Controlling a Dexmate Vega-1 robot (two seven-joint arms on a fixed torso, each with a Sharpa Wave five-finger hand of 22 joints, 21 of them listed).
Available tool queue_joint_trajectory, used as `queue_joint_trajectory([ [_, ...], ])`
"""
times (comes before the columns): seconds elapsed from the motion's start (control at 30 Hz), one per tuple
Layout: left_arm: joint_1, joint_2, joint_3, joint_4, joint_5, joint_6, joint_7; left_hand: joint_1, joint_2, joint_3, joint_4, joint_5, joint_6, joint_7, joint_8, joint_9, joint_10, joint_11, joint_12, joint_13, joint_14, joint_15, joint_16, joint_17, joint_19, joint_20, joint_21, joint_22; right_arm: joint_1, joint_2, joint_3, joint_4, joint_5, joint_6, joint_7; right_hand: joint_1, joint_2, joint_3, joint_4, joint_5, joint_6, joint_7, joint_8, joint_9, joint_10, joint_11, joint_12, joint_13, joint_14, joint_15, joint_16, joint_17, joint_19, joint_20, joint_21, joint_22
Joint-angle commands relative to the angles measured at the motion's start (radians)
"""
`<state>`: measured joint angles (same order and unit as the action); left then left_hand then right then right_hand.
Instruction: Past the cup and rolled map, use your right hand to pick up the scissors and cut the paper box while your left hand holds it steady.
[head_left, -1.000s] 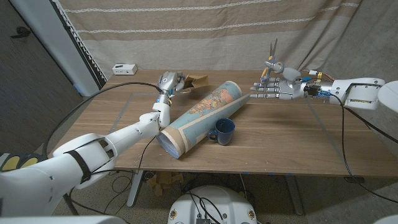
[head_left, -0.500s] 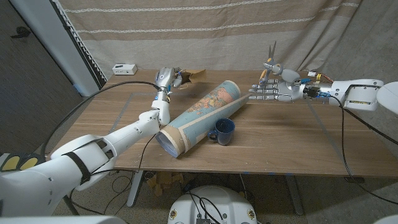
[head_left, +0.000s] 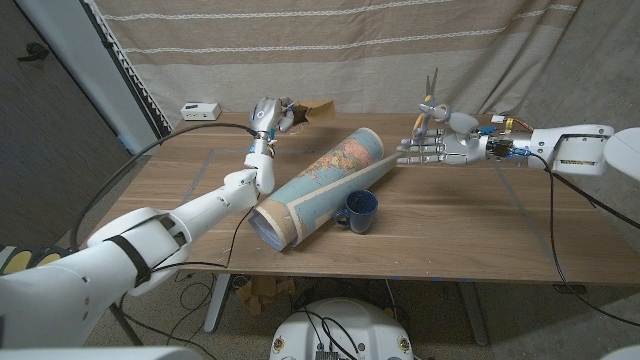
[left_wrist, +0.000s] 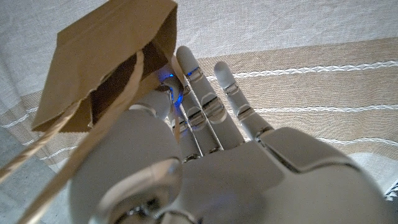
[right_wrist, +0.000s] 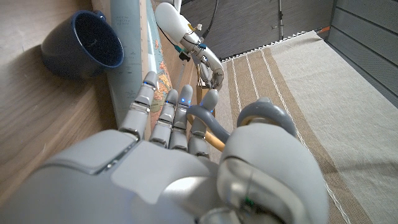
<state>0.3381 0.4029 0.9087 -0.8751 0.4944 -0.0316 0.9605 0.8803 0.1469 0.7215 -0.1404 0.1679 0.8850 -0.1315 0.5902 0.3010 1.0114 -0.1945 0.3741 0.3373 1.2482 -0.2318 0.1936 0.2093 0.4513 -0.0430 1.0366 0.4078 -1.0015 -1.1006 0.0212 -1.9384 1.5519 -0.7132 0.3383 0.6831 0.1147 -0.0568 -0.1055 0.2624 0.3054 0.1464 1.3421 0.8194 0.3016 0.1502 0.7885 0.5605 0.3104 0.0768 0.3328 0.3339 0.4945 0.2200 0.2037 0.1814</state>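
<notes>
Lifting: left hand (head_left: 267, 113) has raised the paper box (head_left: 312, 105) off the table since a second ago; it now sits up against the curtain, just behind the far-left side of the rolled map (head_left: 322, 186). Left wrist view shows the paper box (left_wrist: 106, 59) as a small brown bag pinched at its open mouth by the left hand (left_wrist: 205, 155), string handles hanging loose, other fingers (left_wrist: 202, 93) straight.

Rolled map lies diagonally mid-table, unmoved. Blue cup (head_left: 359, 210) touches its near-right side.

Right of the map's far end, the right hand (head_left: 432, 145) grips the scissors (head_left: 432, 92) through the handle loops, blades pointing up, remaining fingers extended toward the map. It has drifted slightly closer to the map. Right wrist view confirms thumb in the grey loop of the scissors (right_wrist: 264, 118), right hand (right_wrist: 180, 168) aimed at the bag.

Judgement: pickup done, box presented in the air; hands well apart, so the scissors need to cross over the map before any cut.
</notes>
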Motion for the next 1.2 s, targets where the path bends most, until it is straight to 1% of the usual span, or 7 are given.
queue_joint_trajectory([
  [0.03,-0.046,-0.038,0.023,0.072,0.005,-0.049,0.029,-0.003,0.008,0.014,0.003,0.009,-0.003,0.004,0.001,0.159,0.015,-0.020,0.183,0.307,-0.005,0.000,-0.003,0.000,-0.010,-0.134,0.011,-0.001,0.062,-0.021,-0.055,0.007,-0.006,-0.042,0.059,-0.008,-0.005,0.006,-0.002,-0.001,0.007,0.049,-0.003,0.001,0.003,0.006,-0.004,-0.003,-0.002,0.003,0.000,0.001,-0.003,-0.002,-0.004,0.002],
  [0.3,-0.061,-0.051,0.037,0.085,0.005,-0.048,0.043,-0.019,0.013,0.023,0.018,0.014,-0.047,0.010,-0.009,0.165,-0.001,-0.019,0.184,0.319,-0.025,0.001,-0.005,-0.001,-0.027,-0.126,0.010,-0.014,0.127,-0.026,-0.111,0.016,-0.031,-0.061,0.095,-0.008,-0.005,0.007,-0.003,-0.002,0.005,0.052,0.000,0.005,0.005,0.008,-0.013,-0.011,-0.003,0.004,0.001,-0.001,-0.003,-0.002,-0.004,0.002],
  [0.53,-0.064,-0.067,0.038,0.096,-0.008,-0.051,0.053,-0.022,0.013,0.025,0.019,0.016,-0.048,0.000,-0.009,0.165,-0.011,-0.020,0.184,0.324,-0.034,0.001,-0.005,0.000,-0.033,-0.129,0.014,-0.017,0.171,-0.023,-0.153,0.028,-0.039,-0.082,0.117,-0.008,-0.005,0.007,-0.003,-0.002,0.004,0.051,0.000,0.004,0.005,0.009,-0.018,-0.013,-0.004,0.005,0.002,-0.002,-0.003,-0.002,-0.003,0.002],
  [0.8,-0.078,-0.085,0.057,0.132,-0.008,-0.070,0.065,-0.027,0.014,0.027,0.022,0.018,-0.050,-0.003,-0.009,0.161,-0.019,-0.020,0.183,0.327,-0.044,0.001,-0.004,0.000,-0.041,-0.132,0.021,-0.020,0.197,-0.023,-0.176,0.030,-0.040,-0.096,0.128,-0.008,-0.005,0.007,-0.003,-0.003,0.002,0.050,0.002,0.007,0.007,0.008,-0.021,-0.013,-0.003,0.003,0.003,-0.003,-0.003,-0.002,-0.003,0.002],
  [0.97,-0.103,-0.119,0.072,0.202,-0.016,-0.098,0.087,-0.033,0.016,0.031,0.026,0.020,-0.043,0.002,-0.001,0.167,-0.026,-0.020,0.182,0.329,-0.056,0.001,-0.006,-0.002,-0.052,-0.132,0.022,-0.026,0.219,-0.030,-0.193,0.038,-0.041,-0.120,0.118,-0.010,-0.005,0.007,-0.003,-0.003,0.001,0.052,0.002,0.007,0.008,0.009,-0.024,-0.012,-0.003,0.007,0.003,-0.004,-0.003,-0.002,-0.003,0.002],
  [1.07,-0.133,-0.160,0.093,0.287,-0.022,-0.133,0.110,-0.034,0.016,0.035,0.025,0.022,-0.015,-0.011,0.022,0.182,-0.029,-0.020,0.180,0.329,-0.063,0.000,-0.005,-0.003,-0.059,-0.137,0.031,-0.029,0.247,-0.027,-0.214,0.045,-0.046,-0.140,0.131,-0.010,-0.005,0.007,-0.003,-0.004,0.000,0.052,0.001,0.006,0.007,0.010,-0.026,-0.012,-0.003,0.008,0.004,-0.005,-0.003,-0.002,-0.003,0.002],
  [1.2,-0.159,-0.198,0.118,0.368,-0.042,-0.173,0.130,-0.035,0.017,0.036,0.026,0.023,-0.011,-0.015,0.032,0.192,-0.027,-0.020,0.181,0.329,-0.062,0.000,-0.001,-0.001,-0.062,-0.136,0.036,-0.031,0.268,-0.024,-0.229,0.049,-0.048,-0.156,0.143,-0.011,-0.005,0.007,-0.003,-0.004,-0.004,0.053,0.002,0.010,0.007,0.009,-0.028,-0.012,-0.005,0.009,0.004,-0.005,-0.003,-0.002,-0.003,0.002],
])
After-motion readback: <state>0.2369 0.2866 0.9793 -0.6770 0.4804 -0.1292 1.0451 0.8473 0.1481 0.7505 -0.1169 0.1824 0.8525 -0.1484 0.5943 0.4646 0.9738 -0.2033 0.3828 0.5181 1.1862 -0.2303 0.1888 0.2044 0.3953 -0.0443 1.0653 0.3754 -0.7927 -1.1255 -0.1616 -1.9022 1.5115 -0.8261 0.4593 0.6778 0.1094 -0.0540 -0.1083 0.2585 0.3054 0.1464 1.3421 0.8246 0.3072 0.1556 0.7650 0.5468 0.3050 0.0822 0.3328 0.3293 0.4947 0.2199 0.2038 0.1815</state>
